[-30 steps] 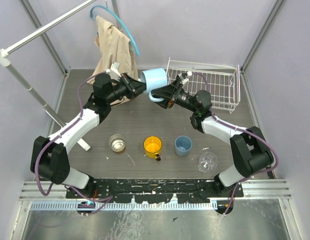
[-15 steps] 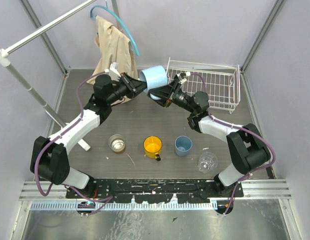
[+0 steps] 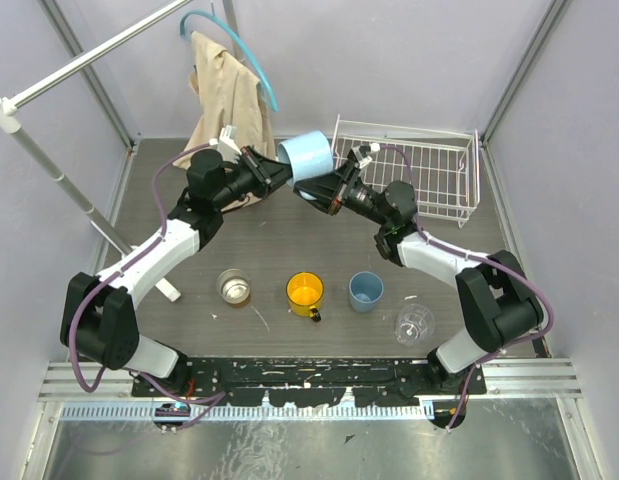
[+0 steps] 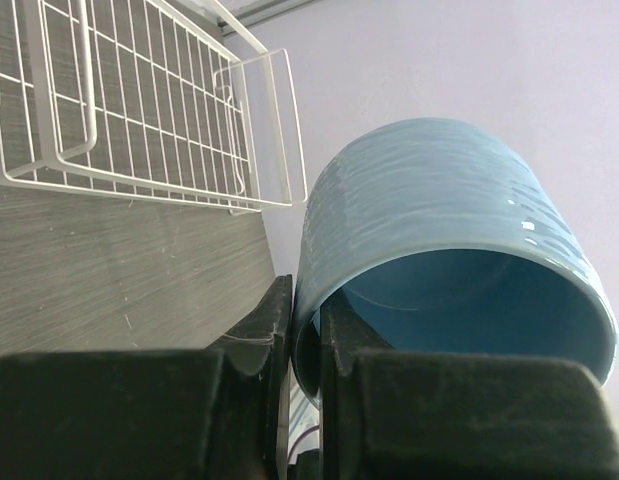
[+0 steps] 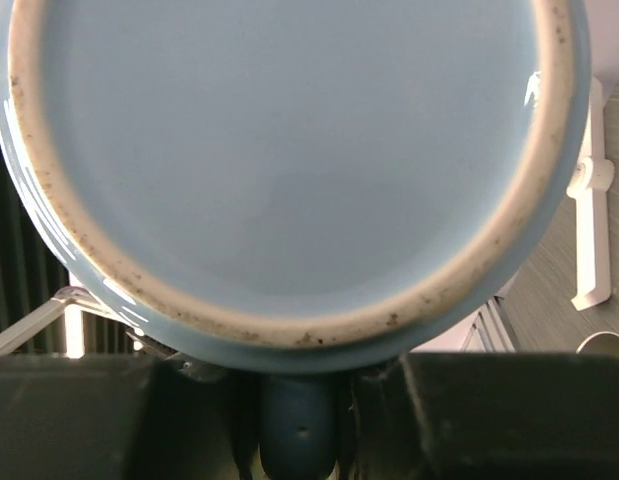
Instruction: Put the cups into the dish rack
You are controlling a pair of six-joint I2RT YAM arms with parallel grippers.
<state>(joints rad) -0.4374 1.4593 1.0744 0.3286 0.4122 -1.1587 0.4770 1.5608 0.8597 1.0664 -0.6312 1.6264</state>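
Note:
The light blue handled mug hangs in the air just left of the white wire dish rack, held from both sides. My left gripper is shut on its rim, one finger inside and one outside, as the left wrist view shows. My right gripper is shut on its handle, with the mug's base filling that view. The silvery metal cup, yellow-orange mug, small blue tumbler and clear glass cup stand in a row on the near table.
A white pole clothes stand with a beige cloth on a blue hanger stands at the back left. The rack holds nothing and sits at the back right by the wall.
The mug and both grippers have barely moved. The right arm has stretched a little further towards the mug. The cups on the table have not moved.

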